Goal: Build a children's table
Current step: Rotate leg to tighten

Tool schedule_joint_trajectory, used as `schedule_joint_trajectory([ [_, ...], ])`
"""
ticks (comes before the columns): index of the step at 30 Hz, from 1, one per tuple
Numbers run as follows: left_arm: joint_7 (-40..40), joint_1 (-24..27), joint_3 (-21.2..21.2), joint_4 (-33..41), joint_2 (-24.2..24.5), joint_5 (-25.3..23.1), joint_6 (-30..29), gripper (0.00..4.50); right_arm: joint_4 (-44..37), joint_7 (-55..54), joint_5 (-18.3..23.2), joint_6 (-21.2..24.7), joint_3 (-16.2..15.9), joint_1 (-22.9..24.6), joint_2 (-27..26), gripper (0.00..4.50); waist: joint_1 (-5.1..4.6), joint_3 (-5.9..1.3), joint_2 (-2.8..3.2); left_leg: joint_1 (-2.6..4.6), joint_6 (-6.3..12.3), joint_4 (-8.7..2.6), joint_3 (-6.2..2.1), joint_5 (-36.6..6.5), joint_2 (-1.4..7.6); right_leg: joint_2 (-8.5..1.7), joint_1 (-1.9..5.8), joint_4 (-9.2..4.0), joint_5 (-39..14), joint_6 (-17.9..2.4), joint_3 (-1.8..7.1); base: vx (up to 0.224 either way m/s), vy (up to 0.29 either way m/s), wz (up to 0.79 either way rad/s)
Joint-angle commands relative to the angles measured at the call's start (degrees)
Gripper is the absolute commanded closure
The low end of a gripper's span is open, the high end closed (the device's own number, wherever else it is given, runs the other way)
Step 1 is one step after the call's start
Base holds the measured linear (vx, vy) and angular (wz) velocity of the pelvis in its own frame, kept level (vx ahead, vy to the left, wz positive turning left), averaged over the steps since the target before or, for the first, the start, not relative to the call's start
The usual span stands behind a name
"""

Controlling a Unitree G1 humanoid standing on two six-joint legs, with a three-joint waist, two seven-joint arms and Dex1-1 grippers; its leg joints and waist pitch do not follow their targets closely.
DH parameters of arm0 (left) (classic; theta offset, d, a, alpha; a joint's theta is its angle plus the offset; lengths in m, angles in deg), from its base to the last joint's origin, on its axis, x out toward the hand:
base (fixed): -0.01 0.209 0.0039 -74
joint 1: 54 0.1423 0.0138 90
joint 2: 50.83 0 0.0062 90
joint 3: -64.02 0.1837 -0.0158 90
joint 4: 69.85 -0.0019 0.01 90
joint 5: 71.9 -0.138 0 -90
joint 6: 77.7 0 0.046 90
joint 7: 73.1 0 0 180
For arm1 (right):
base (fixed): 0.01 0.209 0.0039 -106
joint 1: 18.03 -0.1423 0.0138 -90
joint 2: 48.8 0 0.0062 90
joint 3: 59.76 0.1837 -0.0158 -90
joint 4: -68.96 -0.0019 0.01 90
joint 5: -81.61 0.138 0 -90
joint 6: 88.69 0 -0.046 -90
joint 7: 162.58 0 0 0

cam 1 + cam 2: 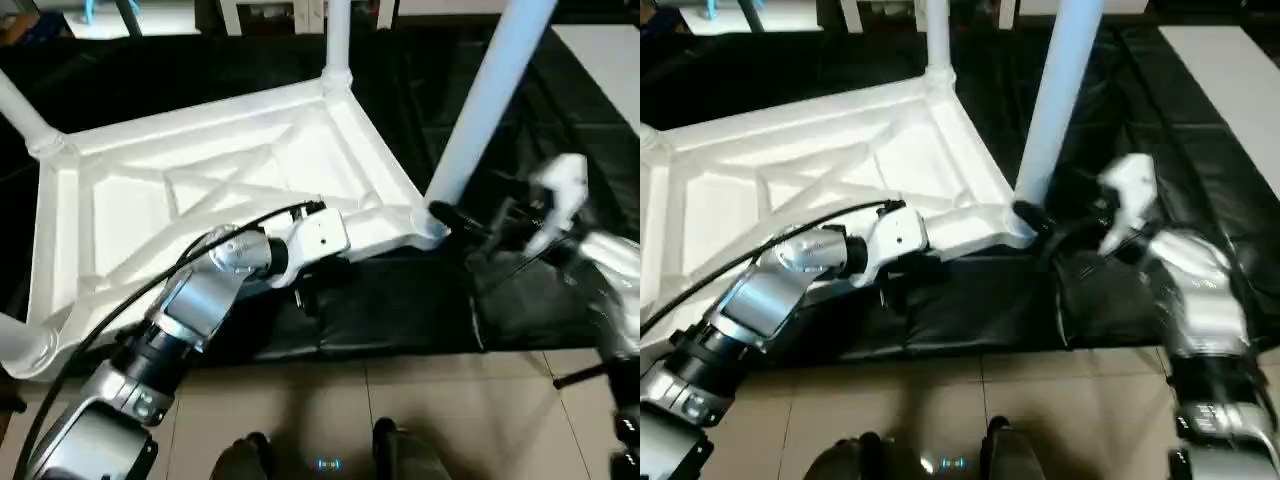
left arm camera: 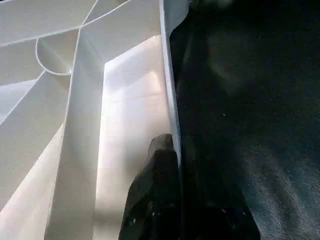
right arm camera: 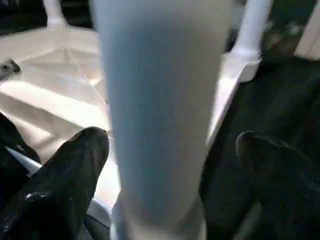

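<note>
black cloth (image 1: 400, 300) under legged tabletop (image 1: 200, 170)

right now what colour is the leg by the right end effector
White, faintly bluish in shade: the leg shows best in the right eye view, rising from the tabletop corner.

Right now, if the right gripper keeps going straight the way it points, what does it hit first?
Most likely the near-corner leg: the right gripper points at it, fingers open either side, though the remaining gap is unclear.
</note>
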Motion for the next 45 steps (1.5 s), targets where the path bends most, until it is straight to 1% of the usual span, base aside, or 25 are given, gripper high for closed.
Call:
schedule_joint_trajectory([
  [1, 1.10, 2.67, 2.93, -1.13, 0.35, -0.14, -0.33, 4.49, 1.47, -0.08, -1.26, -0.68, -0.91, -0.14, -0.20, 0.00, -0.13, -4.77, -1.23, 0.84, 8.76, -2.66, 0.57, -5.92, 0.00, -0.59, 4.15, -2.57, -7.49, -16.85, 0.65, 0.000, 0.000, 0.00],
  [2, 1.09, 2.72, 2.95, -1.03, 0.33, -0.14, -0.37, 4.49, 1.90, -0.14, -1.42, -0.86, -1.04, -0.36, -0.33, 0.00, -0.08, -4.83, -1.21, 0.84, 9.39, -2.57, 0.60, -4.88, 0.03, -0.56, 4.19, -2.32, -5.52, -17.37, 0.66, 0.000, 0.000, 0.00],
  [3, 1.19, 2.96, 3.03, -0.58, 0.39, -0.09, -0.49, 4.50, 2.58, 0.06, -1.29, -0.96, -1.19, -0.82, -0.70, 0.27, -0.02, -4.94, -1.51, 0.80, 9.91, -2.51, 0.65, -4.10, -0.01, -0.54, 4.34, -2.17, -4.24, -17.73, 0.63, 0.000, 0.000, 0.00],
  [6, 1.30, 3.46, 3.08, -0.01, 0.51, -0.06, -0.52, 4.50, 3.66, 0.91, -0.82, -0.85, -1.33, -1.68, -1.35, 0.37, -0.09, -4.82, -1.50, 0.61, 10.61, -2.53, 0.59, -4.24, -0.01, -0.70, 4.44, -2.19, -5.10, -17.78, 0.59, 0.000, 0.000, 0.00],
  [7, 1.33, 3.85, 3.02, 0.35, 0.63, -0.11, -0.50, 4.50, 4.30, 1.87, -0.68, -0.93, -1.30, -2.06, -1.62, 0.60, -0.13, -4.89, -1.55, 0.67, 10.50, -2.50, 0.60, -4.64, 0.01, -0.73, 4.47, -2.25, -6.03, -17.63, 0.60, 0.000, 0.000, 0.00],
  [10, 1.41, 4.09, 2.97, 0.68, 0.75, -0.20, -0.63, 4.50, 4.57, 2.62, -0.88, -1.35, -1.28, -2.06, -1.46, 0.78, -0.12, -4.83, -1.50, 0.73, 10.27, -2.52, 0.60, -5.10, 0.05, -0.76, 4.40, -2.33, -7.12, -17.34, 0.63, 0.000, 0.000, 0.00],
  [12, 1.57, 4.14, 2.98, 0.71, 0.80, -0.35, -0.68, 4.50, 4.99, 3.17, -0.79, -1.80, -0.97, -2.03, -1.26, 0.99, -0.08, -4.83, -1.25, 0.82, 9.99, -2.53, 0.60, -5.30, 0.06, -0.72, 4.31, -2.38, -7.63, -17.26, 0.65, 0.000, 0.000, 0.00],
  [16, 1.66, 4.09, 3.09, 0.75, 0.78, -0.37, -0.80, 4.50, 5.57, 3.47, -0.66, -2.32, -0.74, -2.05, -1.20, 1.28, -0.09, -4.97, -1.35, 0.81, 10.20, -2.44, 0.60, -4.68, 0.03, -0.63, 4.38, -2.19, -5.98, -17.76, 0.65, 0.000, 0.000, 0.00],
  [17, 1.64, 4.01, 3.14, 0.66, 0.69, -0.37, -0.82, 4.50, 5.71, 3.48, -0.58, -2.52, -0.61, -1.98, -1.24, 1.35, -0.06, -4.96, -1.19, 0.82, 10.43, -2.39, 0.61, -4.30, 0.02, -0.60, 4.36, -2.12, -5.04, -18.06, 0.65, 0.000, 0.000, 0.00],
  [18, 1.65, 3.98, 3.16, 0.67, 0.67, -0.38, -0.84, 4.50, 5.71, 3.55, -0.54, -2.60, -0.52, -1.91, -1.27, 1.54, -0.08, -4.98, -1.22, 0.78, 10.51, -2.38, 0.61, -4.22, -0.01, -0.60, 4.42, -2.09, -4.85, -18.13, 0.64, 0.000, 0.000, 0.00],
  [26, 1.81, 4.14, 2.88, 0.81, 0.61, -0.12, -1.15, 4.50, 5.43, 3.91, 0.00, -2.87, 0.26, -1.37, -1.75, 2.17, -0.02, -5.01, -1.17, 0.79, 10.78, -2.35, 0.58, -4.17, 0.01, -0.60, 4.49, -2.01, -4.31, -18.52, 0.61, 0.000, 0.000, 0.00],
  [27, 1.88, 4.18, 2.74, 0.79, 0.60, 0.07, -1.28, 4.50, 5.35, 3.84, 0.13, -2.83, 0.31, -1.30, -1.89, 2.37, -0.05, -4.95, -1.25, 0.77, 10.80, -2.34, 0.60, -4.24, 0.02, -0.61, 4.45, -2.03, -4.40, -18.52, 0.60, 0.000, 0.000, 0.00],
  [32, 2.03, 4.38, 2.14, 1.04, 0.15, 1.01, -2.24, 4.50, 5.56, -1.27, -1.16, -2.45, 0.55, -0.71, -3.72, 2.51, -0.11, -4.89, -1.26, 0.77, 10.67, -2.40, 0.57, -4.21, 0.02, -0.64, 4.42, -2.05, -5.02, -18.33, 0.62, 0.000, 0.000, 0.00],
  [34, 1.10, 3.97, 1.82, 1.44, -1.22, 1.39, -4.26, 4.50, 7.55, -14.03, -4.46, -2.61, 1.92, -0.83, -7.32, 2.51, -0.33, -4.69, -1.29, 0.58, 9.89, -2.50, 0.56, -4.34, -0.05, -0.71, 4.35, -2.20, -6.46, -17.88, 0.64, 0.000, 0.000, 0.00],
  [35, 0.46, 3.69, 1.82, 1.41, -1.87, 1.26, -4.96, 4.50, 8.30, -18.89, -5.29, -2.48, 2.69, -0.94, -8.73, 2.52, -0.69, -4.60, -1.17, 0.52, 8.55, -2.65, 0.52, -5.29, -0.14, -0.83, 4.24, -2.53, -9.31, -16.93, 0.63, 0.000, 0.000, 0.00],
  [36, 0.17, 3.57, 1.81, 1.37, -2.16, 1.19, -5.24, 4.50, 8.59, -20.82, -5.58, -2.40, 3.02, -0.98, -9.29, 2.53, -1.08, -4.56, -1.27, 0.58, 7.09, -2.86, 0.41, -6.83, -0.19, -0.77, 4.25, -2.79, -11.87, -16.09, 0.57, 0.000, 0.000, 0.00],
  [37, -1.23, 3.07, 1.86, 1.12, -3.68, 0.89, -6.72, 4.50, 9.59, -29.06, -6.67, -2.01, 4.43, -1.06, -11.79, 2.53, -1.35, -4.39, -1.28, 0.67, 6.00, -3.03, 0.39, -8.59, -0.14, -0.76, 4.08, -3.11, -14.01, -15.33, 0.57, 0.000, 0.000, 0.00],
  [38, -1.71, 2.89, 1.91, 1.00, -4.21, 0.77, -7.16, 4.50, 9.92, -31.68, -6.99, -2.03, 4.89, -1.10, -12.62, 2.54, -1.44, -4.25, -1.07, 0.74, 5.43, -3.12, 0.38, -9.27, -0.15, -0.79, 3.94, -3.25, -14.97, -14.91, 0.62, 0.000, 0.000, 0.00],
  [39, -3.76, 2.26, 1.90, 0.44, -6.57, 0.53, -8.64, 4.50, 11.20, -39.28, -6.40, -2.45, 6.94, -1.42, -16.20, 2.54, -1.60, -4.25, -0.92, 0.88, 4.34, -3.22, 0.35, -10.77, -0.16, -0.83, 3.72, -3.49, -16.93, -14.04, 0.62, 0.000, 0.000, 0.00],
  [40, -3.76, 2.26, 1.90, 0.44, -6.57, 0.53, -8.64, 4.50, 11.20, -39.28, -6.40, -2.45, 6.94, -1.42, -16.20, 2.54, -1.70, -4.21, -0.88, 0.94, 3.88, -3.31, 0.38, -11.28, -0.15, -0.76, 3.57, -3.64, -17.59, -13.63, 0.64, 0.000, 0.000, 0.00],
  [41, -5.05, 1.87, 1.85, 0.08, -8.17, 0.34, -9.61, 4.50, 12.03, -44.04, -5.85, -2.84, 8.30, -1.64, -18.61, 2.54, -1.70, -4.26, -1.04, 0.95, 3.31, -3.42, 0.25, -12.68, -0.27, -0.57, 3.70, -3.72, -18.38, -12.86, 0.46, 0.000, 0.000, 0.00],
  [42, -6.30, 1.33, 2.11, -0.53, -10.05, 0.13, -9.89, 4.50, 13.44, -48.44, -5.14, -3.71, 9.36, -2.20, -21.46, 2.54, -1.69, -4.13, -0.96, 0.96, 3.01, -3.49, 0.30, -13.47, -0.25, -0.60, 3.45, -3.85, -18.52, -12.13, 0.58, 0.000, 0.000, 0.00],
  [43, -6.30, 1.33, 2.11, -0.53, -10.05, 0.13, -9.89, 4.50, 13.44, -48.44, -5.14, -3.71, 9.36, -2.20, -21.46, 2.54, -1.73, -4.09, -0.68, 1.06, 2.87, -3.49, 0.35, -14.06, -0.29, -0.61, 3.23, -3.92, -18.78, -11.86, 0.60, 0.000, 0.000, 0.00],
  [44, -7.13, 0.38, 2.85, -1.64, -12.10, -0.36, -8.87, 4.50, 15.72, -51.56, -4.68, -5.56, 9.58, -3.80, -25.73, 2.54, -1.85, -3.98, -0.73, 1.00, 1.97, -3.74, 0.22, -16.20, -0.29, -0.54, 3.06, -4.14, -19.82, -10.96, 0.45, 0.000, 0.000, 0.00],
  [45, -7.30, 0.13, 3.06, -1.93, -12.30, -0.59, -8.46, 4.50, 16.14, -51.54, -4.57, -5.76, 9.33, -4.23, -26.52, 2.54, -1.85, -3.99, -0.72, 1.03, 1.60, -3.83, 0.11, -16.82, -0.32, -0.49, 3.11, -4.08, -19.93, -10.67, 0.36, 0.000, 0.000, 0.00],
])
